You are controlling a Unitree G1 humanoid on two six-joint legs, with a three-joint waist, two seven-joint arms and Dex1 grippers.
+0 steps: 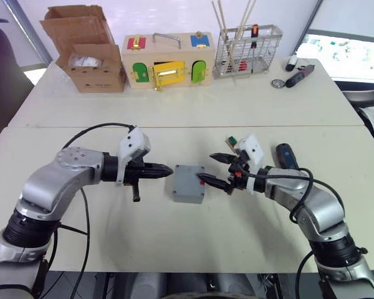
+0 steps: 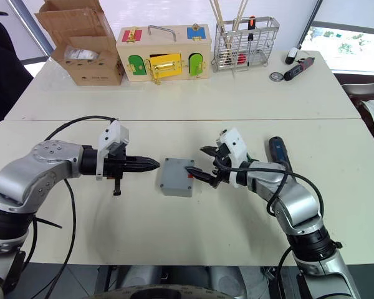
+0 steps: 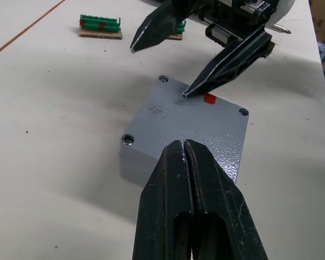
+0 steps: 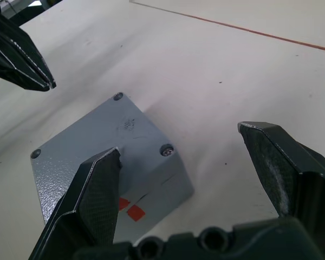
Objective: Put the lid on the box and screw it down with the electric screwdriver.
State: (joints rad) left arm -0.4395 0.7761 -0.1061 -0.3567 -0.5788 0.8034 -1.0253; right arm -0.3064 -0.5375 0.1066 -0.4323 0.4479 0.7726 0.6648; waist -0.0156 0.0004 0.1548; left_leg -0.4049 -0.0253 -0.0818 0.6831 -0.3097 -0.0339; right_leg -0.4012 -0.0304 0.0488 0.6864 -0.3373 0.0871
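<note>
Lid (image 1: 188, 180) sits on box (image 1: 186, 195), mid-table (image 1: 174, 112). Left gripper (image 1: 168, 169) just left of it, right gripper (image 1: 219, 170) just right. Screwdriver (image 1: 286, 156) right of that gripper.

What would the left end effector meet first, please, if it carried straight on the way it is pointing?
Most likely the near side of the grey box, lid already on. The left end effector, shut, points at it across a small gap.
</note>
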